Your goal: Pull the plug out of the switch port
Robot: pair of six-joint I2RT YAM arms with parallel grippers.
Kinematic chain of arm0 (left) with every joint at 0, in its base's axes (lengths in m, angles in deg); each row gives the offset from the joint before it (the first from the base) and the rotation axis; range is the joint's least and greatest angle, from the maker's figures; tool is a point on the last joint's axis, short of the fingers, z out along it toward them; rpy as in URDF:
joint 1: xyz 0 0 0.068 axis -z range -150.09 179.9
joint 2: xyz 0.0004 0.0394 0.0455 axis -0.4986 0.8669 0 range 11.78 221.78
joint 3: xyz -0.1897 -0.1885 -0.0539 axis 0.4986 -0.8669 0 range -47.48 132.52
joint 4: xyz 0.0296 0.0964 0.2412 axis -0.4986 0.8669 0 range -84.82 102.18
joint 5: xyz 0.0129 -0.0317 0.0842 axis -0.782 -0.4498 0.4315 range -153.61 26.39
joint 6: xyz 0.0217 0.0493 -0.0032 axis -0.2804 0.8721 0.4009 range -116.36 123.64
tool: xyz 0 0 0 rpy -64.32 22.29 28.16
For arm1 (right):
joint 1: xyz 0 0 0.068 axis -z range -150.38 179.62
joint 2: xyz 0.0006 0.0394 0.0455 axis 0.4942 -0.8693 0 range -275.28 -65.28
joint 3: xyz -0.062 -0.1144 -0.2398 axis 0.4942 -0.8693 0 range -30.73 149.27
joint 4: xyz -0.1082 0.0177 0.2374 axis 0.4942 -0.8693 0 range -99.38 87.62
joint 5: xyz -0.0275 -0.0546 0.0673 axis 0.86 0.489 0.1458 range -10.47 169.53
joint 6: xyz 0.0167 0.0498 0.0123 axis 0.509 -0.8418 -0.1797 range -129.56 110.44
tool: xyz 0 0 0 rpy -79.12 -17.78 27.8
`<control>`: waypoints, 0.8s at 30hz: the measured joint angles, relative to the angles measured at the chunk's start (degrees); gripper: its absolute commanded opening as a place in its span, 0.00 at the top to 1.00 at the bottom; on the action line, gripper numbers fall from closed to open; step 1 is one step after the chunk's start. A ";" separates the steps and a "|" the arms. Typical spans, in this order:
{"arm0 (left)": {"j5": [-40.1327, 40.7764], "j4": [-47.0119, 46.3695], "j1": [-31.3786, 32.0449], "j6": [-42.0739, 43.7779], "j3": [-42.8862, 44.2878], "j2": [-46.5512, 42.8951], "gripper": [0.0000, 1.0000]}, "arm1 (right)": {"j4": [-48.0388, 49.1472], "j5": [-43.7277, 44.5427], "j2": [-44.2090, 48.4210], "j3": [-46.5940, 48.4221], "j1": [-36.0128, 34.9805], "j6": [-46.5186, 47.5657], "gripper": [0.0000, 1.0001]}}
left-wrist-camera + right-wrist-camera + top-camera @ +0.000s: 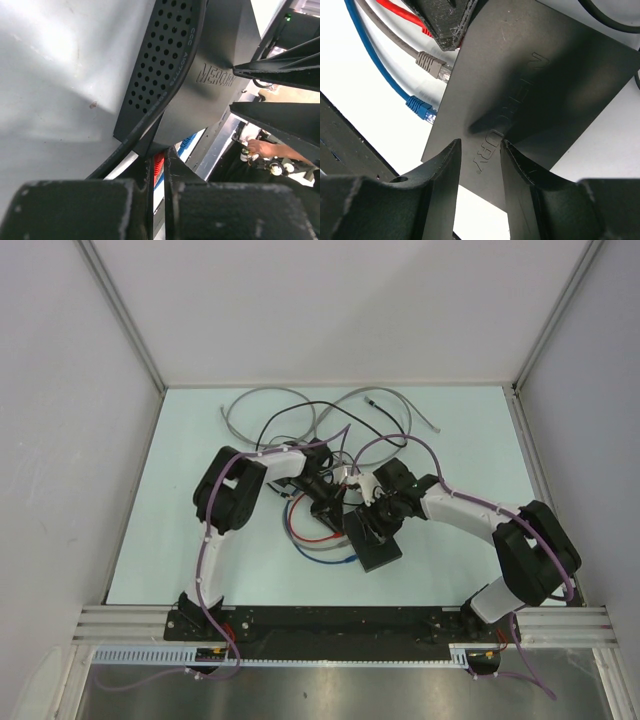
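Note:
The flat black switch (380, 552) lies at mid-table, and the right wrist view shows its embossed top (545, 85). My left gripper (159, 155) is shut on the red plug (159, 169) at the switch's edge (165, 115). The switch port itself is hidden behind the fingers. From above, this gripper (335, 508) sits at the switch's far left corner. My right gripper (480, 150) stands open, its fingertips (452, 155) down on the switch's top with nothing between them. From above it (378, 523) is over the switch.
A grey plug (432, 62) and a blue plug (420, 107) lie at the same switch edge; I cannot tell if they are seated. Red, grey and blue cables (310, 538) loop left of the switch. Grey and black cords (300, 410) tangle behind.

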 measured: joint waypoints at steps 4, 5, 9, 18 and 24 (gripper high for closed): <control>-1.66 2.14 -0.13 0.63 2.14 1.84 1.00 | 0.31 0.00 -0.09 0.00 -0.11 -0.02 0.57; -1.70 3.15 -0.13 0.98 3.28 2.54 1.00 | 0.37 0.00 -0.11 0.00 -0.11 -0.02 0.57; -1.14 5.18 -0.11 3.52 5.16 3.28 1.00 | 0.79 -0.02 -0.26 0.00 -0.11 -0.02 0.57; 0.13 6.82 0.07 6.54 5.73 2.86 1.00 | 1.40 -0.13 -0.42 0.02 -0.35 0.02 0.57; 6.56 14.53 1.64 11.06 17.46 6.82 1.00 | 1.88 -0.04 -0.55 0.07 -0.37 0.20 0.57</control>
